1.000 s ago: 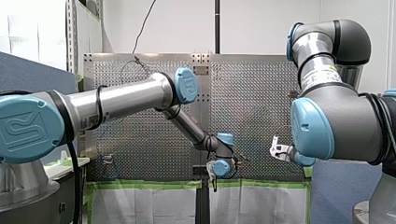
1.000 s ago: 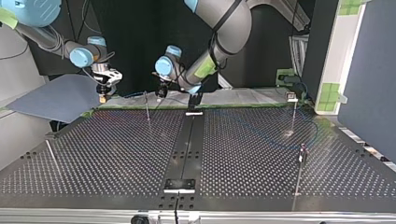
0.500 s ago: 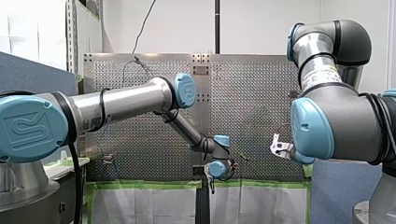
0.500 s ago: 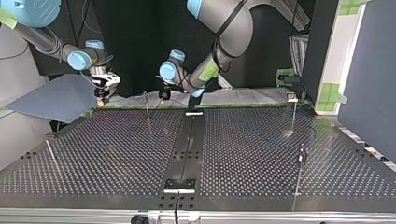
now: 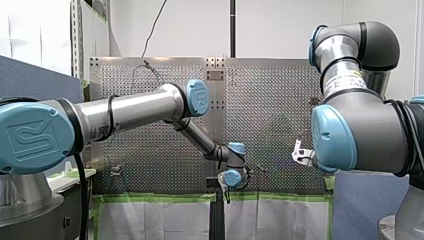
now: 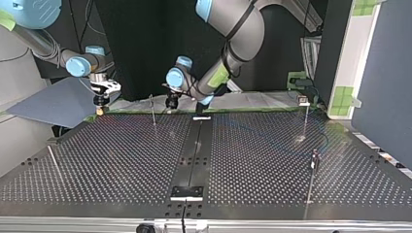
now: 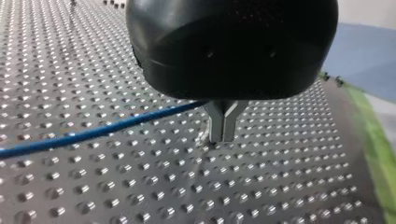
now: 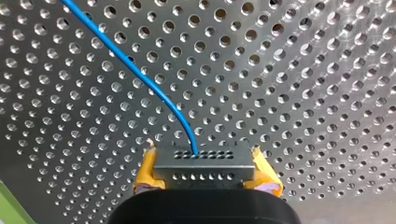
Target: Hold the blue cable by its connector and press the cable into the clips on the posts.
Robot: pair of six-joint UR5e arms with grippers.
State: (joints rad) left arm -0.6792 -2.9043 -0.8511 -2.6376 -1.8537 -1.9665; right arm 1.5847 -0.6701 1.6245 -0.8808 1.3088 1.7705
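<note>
The grey connector (image 8: 201,164) sits between my right gripper's (image 8: 208,179) yellow pads (image 8: 145,173), which are shut on it. The blue cable (image 8: 135,70) leaves the connector and arcs away over the perforated plate. In the left wrist view the blue cable (image 7: 98,133) runs in to the root of my left gripper's (image 7: 223,133) metal fingers, which are pressed together just above the table. In the top view my right gripper (image 6: 100,108) hangs at the far left edge of the table. My left gripper (image 6: 170,103) is beside a thin post (image 6: 153,110).
More posts stand at the top view's right (image 6: 305,116) (image 6: 313,165) and a rod at its left (image 6: 53,162). A dark rail (image 6: 194,145) runs down the table's middle. A blue-grey mat (image 6: 58,102) lies behind my right gripper.
My right gripper has shifted toward the top view's left with the connector still held. My left gripper has moved sideways slightly beside the post.
</note>
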